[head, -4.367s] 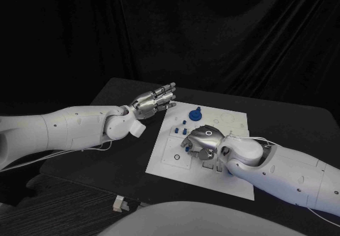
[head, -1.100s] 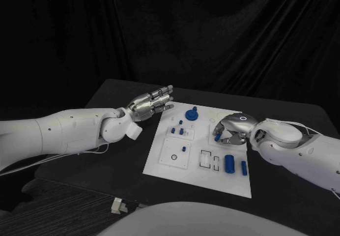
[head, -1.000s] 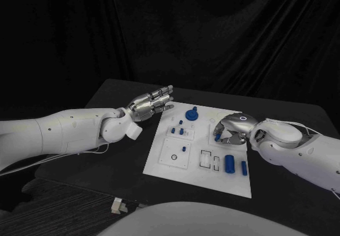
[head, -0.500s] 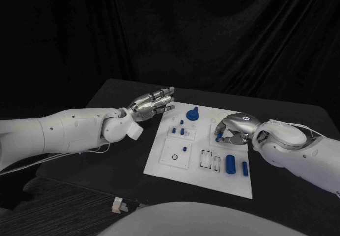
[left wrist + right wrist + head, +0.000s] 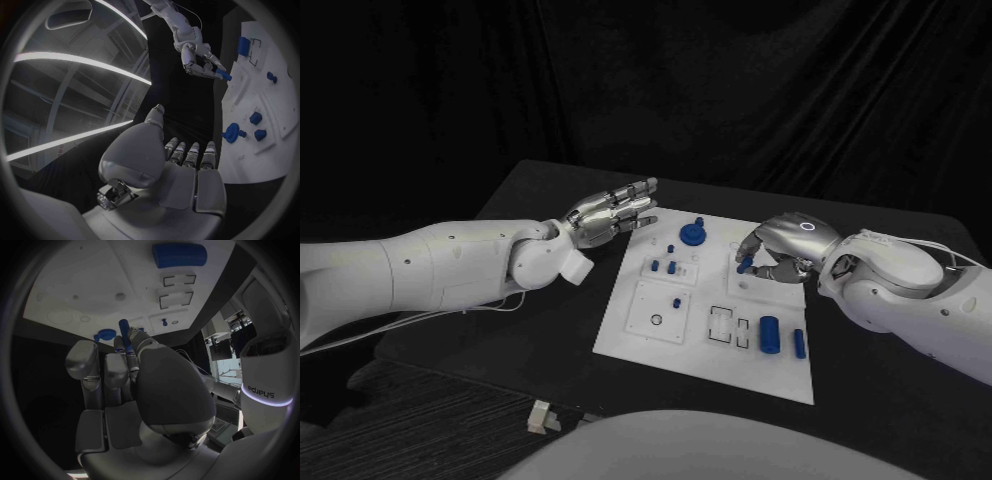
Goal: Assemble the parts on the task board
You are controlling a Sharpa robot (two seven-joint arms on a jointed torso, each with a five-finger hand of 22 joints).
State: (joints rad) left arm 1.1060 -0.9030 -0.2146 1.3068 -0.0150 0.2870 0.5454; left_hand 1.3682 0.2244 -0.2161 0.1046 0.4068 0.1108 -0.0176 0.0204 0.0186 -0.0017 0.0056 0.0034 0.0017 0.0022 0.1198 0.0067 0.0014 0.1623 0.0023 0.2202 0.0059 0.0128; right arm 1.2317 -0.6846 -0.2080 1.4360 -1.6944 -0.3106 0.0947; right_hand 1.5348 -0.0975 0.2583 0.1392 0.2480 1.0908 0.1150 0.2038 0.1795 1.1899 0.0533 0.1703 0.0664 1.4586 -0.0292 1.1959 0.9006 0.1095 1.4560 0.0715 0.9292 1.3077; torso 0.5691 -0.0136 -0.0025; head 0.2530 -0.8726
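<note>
Two silver many-fingered hands appear in the head view over a black table (image 5: 516, 330) bearing the white rectangular task board (image 5: 678, 345). The left hand (image 5: 610, 213), released and holding nothing, hangs with fingers straight and slightly apart just beside the board's far left corner. The right hand (image 5: 780, 248) is above the board's far right part, pinching a small blue peg (image 5: 744, 263) between fingertips that point down at the plate. Nearer the robot than that hand lie a thick blue cylinder (image 5: 769, 331) and a thinner blue rod (image 5: 799, 343), side by side beside two rectangular slots. Between the hands stand a round blue knob with a stem (image 5: 692, 235) and several short blue pins (image 5: 665, 266); another pin (image 5: 674, 301) and a dark ring (image 5: 655, 320) sit in a square recess closer to the robot.

Left wrist view: the left hand (image 5: 169, 165) shows its flat palm and straight fingers, nothing within them. Beyond its fingertips lies the task board (image 5: 265, 135) with the blue knob (image 5: 232, 134) and pins; farther off, the right hand (image 5: 199, 64) holds the blue peg (image 5: 222, 75).

Right wrist view: the right hand (image 5: 134, 385) grasps the blue peg (image 5: 125, 326) at its fingertips, above the task board (image 5: 94, 285). Past the fingertips lie the two rectangular slots and the thick blue cylinder (image 5: 179, 255).
</note>
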